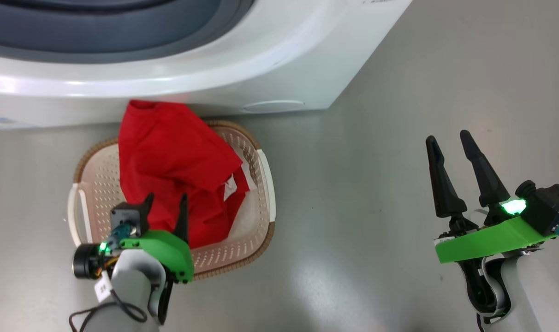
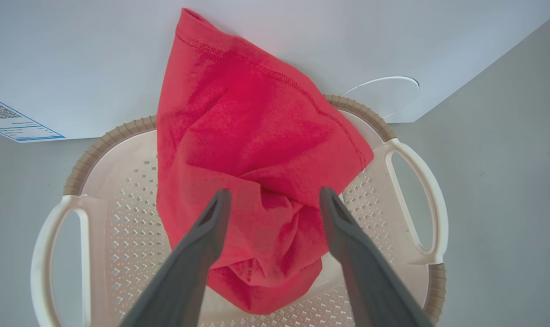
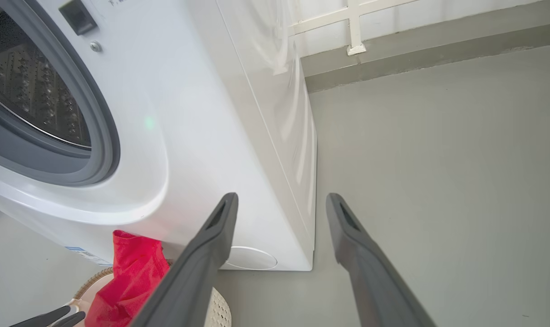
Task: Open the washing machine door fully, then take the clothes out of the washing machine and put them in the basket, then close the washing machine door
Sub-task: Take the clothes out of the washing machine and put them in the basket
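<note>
The clothes (image 1: pixel 178 170) lie in the basket (image 1: pixel 99 184) as one red bundle. The basket stands on the floor (image 1: pixel 376 207) just in front of the washing machine (image 1: pixel 307 60). The bundle's long axis runs from the basket's near side to its far rim. Its narrower, hemmed end points at the machine, passes over the far rim and rests against the white front panel. The wider, bunched end sits low in the basket near me, and a small white part shows at its right edge.

My left tool (image 1: pixel 166 200) hangs over that near end with its fingers spread wide and nothing between them. In the left wrist view the two fingers frame the crumpled lower folds, one on each side. I cannot tell whether the tips touch the cloth. Along my fingers the garment stretches away from the tool toward the machine, with the blue label (image 2: pixel 12 120) off to the left and the round white cap (image 2: pixel 384 95) to the right.

My right tool (image 1: pixel 448 138) is well apart from the basket, over bare floor on the right. It is also open and empty, and it points toward the machine's front right corner. In its wrist view the grey gasket (image 3: pixel 98 136) rings the steel drum (image 3: pixel 25 91).
</note>
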Tool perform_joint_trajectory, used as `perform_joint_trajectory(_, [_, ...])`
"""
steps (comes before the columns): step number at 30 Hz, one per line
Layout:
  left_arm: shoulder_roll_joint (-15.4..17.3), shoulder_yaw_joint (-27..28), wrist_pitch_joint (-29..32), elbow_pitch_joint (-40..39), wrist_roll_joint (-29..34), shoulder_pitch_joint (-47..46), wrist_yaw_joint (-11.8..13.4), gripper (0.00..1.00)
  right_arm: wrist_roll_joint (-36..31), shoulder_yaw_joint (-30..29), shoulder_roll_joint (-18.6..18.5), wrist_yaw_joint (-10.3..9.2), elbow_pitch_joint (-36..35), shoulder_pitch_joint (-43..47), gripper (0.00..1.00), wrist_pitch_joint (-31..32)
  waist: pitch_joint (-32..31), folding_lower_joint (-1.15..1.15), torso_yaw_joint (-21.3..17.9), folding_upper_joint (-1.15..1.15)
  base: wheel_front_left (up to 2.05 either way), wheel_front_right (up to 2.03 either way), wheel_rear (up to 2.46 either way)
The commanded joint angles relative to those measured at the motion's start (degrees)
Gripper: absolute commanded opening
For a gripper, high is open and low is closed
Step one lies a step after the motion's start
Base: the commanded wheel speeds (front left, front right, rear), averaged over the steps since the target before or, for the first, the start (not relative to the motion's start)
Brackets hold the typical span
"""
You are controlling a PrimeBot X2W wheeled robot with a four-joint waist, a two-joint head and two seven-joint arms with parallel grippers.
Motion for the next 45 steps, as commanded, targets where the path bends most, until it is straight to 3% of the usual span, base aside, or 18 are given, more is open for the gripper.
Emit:
perform_joint_trajectory(1, [1.39, 1.89, -0.28, -1.43, -0.25, 2.85, 0.49, 1.00, 0.05, 1.31, -0.63, 0.36, -0.90, 1.63, 1.00, -0.36, -2.18, 0.00, 0.41, 0.00, 0.00, 0.00, 0.00])
perform_joint_trajectory(22, [1.39, 7.82, -0.28, -19.33, 3.03, 14.72, -0.85, 1.00, 0.19, 2.55, -2.30, 0.36, 1.45, 8.01, 1.00, -0.36, -15.69, 0.00, 2.16, 0.00, 0.00, 0.00, 0.00])
perform_joint_trajectory(45, [1.39, 11.52, -0.28, -42.20, 6.71, 29.81, -2.00, 1.00, 0.05, 1.18, -3.82, 0.36, 1.95, 16.25, 1.00, -0.36, -25.02, 0.00, 2.54, 0.00, 0.00, 0.00, 0.00])
